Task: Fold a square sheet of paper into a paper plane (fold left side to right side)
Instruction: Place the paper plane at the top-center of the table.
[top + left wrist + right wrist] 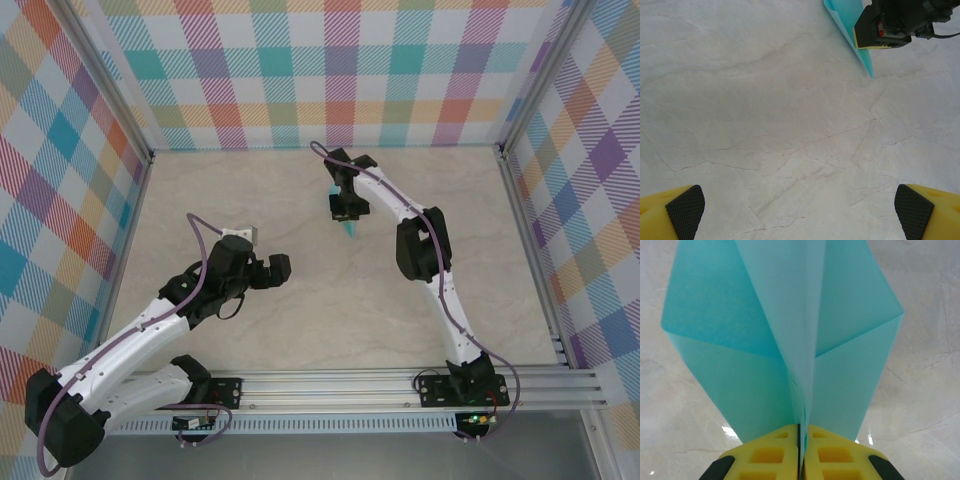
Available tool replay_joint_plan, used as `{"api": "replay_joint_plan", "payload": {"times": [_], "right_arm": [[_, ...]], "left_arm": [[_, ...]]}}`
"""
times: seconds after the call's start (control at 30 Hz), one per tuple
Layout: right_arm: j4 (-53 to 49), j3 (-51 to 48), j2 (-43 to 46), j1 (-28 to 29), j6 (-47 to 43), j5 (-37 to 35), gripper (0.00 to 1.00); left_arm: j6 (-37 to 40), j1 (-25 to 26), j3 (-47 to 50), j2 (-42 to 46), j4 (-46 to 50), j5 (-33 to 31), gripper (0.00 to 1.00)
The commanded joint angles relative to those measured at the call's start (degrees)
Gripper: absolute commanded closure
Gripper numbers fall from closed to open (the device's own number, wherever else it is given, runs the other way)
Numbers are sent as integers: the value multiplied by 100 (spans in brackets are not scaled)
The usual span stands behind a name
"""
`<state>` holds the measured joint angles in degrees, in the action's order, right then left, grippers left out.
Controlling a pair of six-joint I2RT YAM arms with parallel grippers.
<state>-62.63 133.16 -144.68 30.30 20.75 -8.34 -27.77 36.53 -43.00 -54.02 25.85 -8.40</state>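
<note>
The right jaws are clamped on the centre crease of the turquoise paper plane (790, 340), likely to hold its fold together over the tabletop (765, 100), while the left jaws hang wide apart, empty, nearby.

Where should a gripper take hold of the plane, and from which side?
Grip the centre crease of the plane, coming in end-on along the fold with one jaw on each side. There the layers stack into a flat keel, while the wings flare thin on either side. The right gripper holds it so, jaws shut on that fold.
</note>
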Motion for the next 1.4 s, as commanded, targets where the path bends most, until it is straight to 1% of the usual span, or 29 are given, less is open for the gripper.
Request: {"api": "replay_joint_plan", "payload": {"times": [0.0,0.07,0.17,0.33,0.47,0.63,0.87,0.97,1.23,1.3,1.37], "right_arm": [[-18,-62,-105,18,245,188,91],[52,-191,-75,40,329,251,91],[159,-418,55,156,430,110,91],[580,-1067,448,234,776,90,91],[715,-1299,596,282,917,-100,91],[711,-1298,647,353,850,-177,77],[566,-1305,881,433,750,-436,75],[541,-1366,1038,458,752,-482,72],[320,-1413,1466,538,672,-606,59],[210,-1476,1691,589,617,-697,54],[196,-1684,2055,621,550,-784,49]], "left_arm": [[44,-75,-164,59,118,30,0],[44,-70,-154,48,97,30,0],[44,-69,-140,8,100,32,0],[35,-68,-109,-11,61,41,0],[40,-67,-96,-20,70,40,0],[31,-68,-84,-40,61,44,0],[29,-68,-85,-55,65,45,0],[34,-67,-91,-61,70,23,0],[35,-68,-181,-205,116,-211,0],[44,-88,-251,-336,108,-289,0],[29,-235,-290,-464,45,-225,0]]}}
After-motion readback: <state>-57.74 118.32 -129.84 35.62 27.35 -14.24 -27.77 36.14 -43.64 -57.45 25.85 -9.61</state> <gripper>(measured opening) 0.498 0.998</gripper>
